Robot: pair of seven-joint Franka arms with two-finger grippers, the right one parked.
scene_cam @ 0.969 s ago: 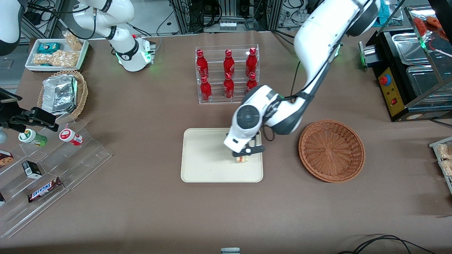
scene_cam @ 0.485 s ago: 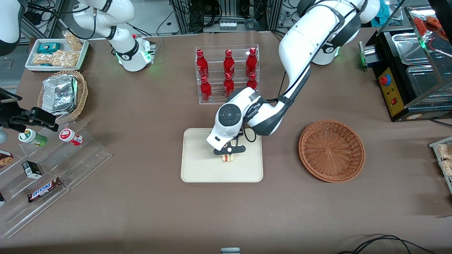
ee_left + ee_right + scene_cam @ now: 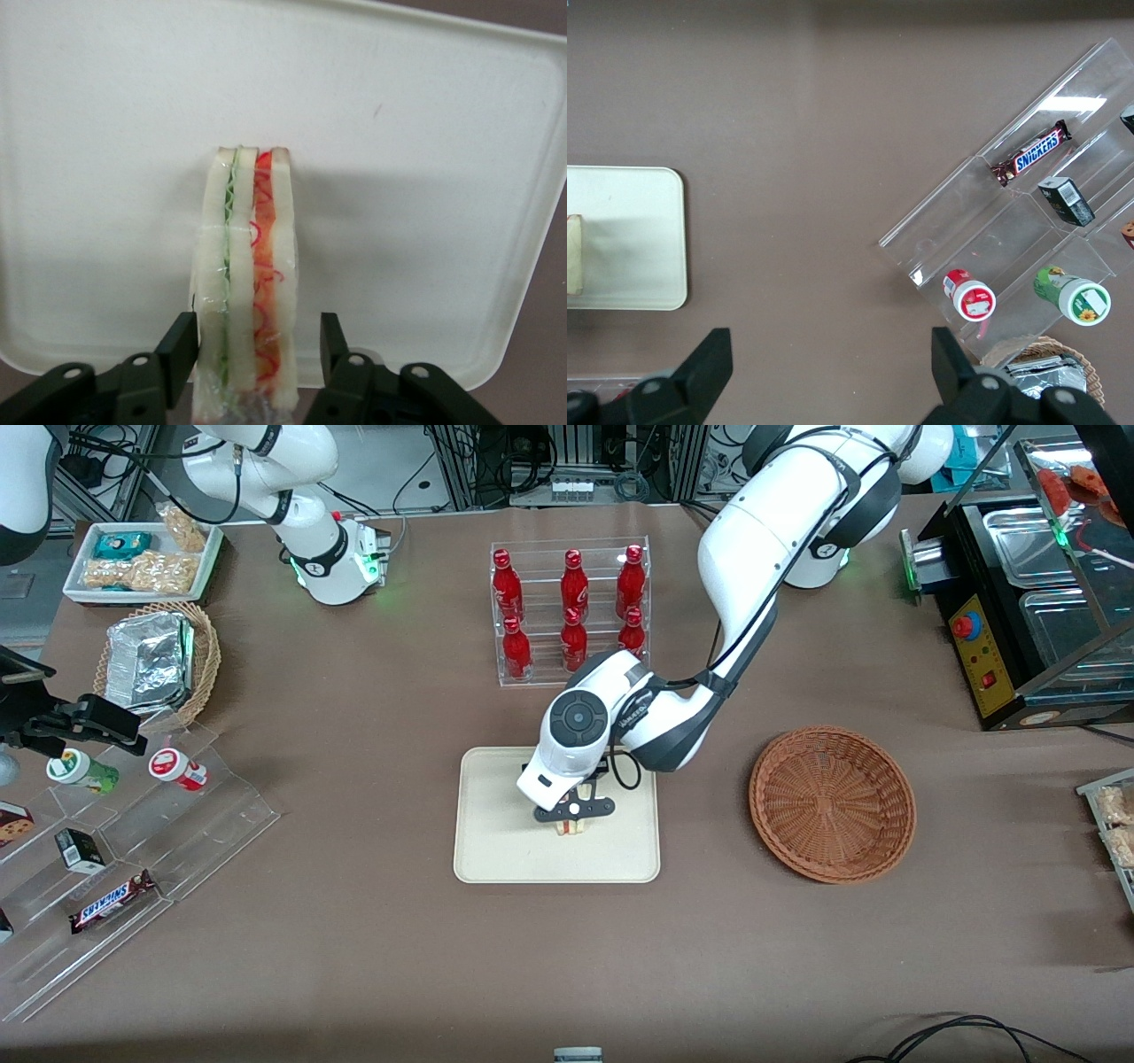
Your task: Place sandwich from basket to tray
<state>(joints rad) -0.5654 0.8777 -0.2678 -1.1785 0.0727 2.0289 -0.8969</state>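
Observation:
The sandwich (image 3: 572, 829), a white-bread wedge with green and orange-red filling, stands on edge on the cream tray (image 3: 496, 850), near its middle. My left gripper (image 3: 573, 815) is right above it, low over the tray. In the left wrist view the sandwich (image 3: 248, 257) stands between the two black fingers of the gripper (image 3: 257, 341), which are open, with a clear gap between one finger (image 3: 334, 341) and the bread; the tray (image 3: 399, 133) lies under it. The reddish-brown basket (image 3: 831, 803) lies empty beside the tray, toward the working arm's end.
A clear rack of red bottles (image 3: 571, 611) stands just farther from the front camera than the tray. A tan basket of foil packs (image 3: 155, 662), a white snack tray (image 3: 142, 560) and a clear stepped snack stand (image 3: 133, 841) lie toward the parked arm's end.
My gripper carried the sandwich across the tray toward the parked arm's end, then lowered slightly. The sandwich now stands on the tray.

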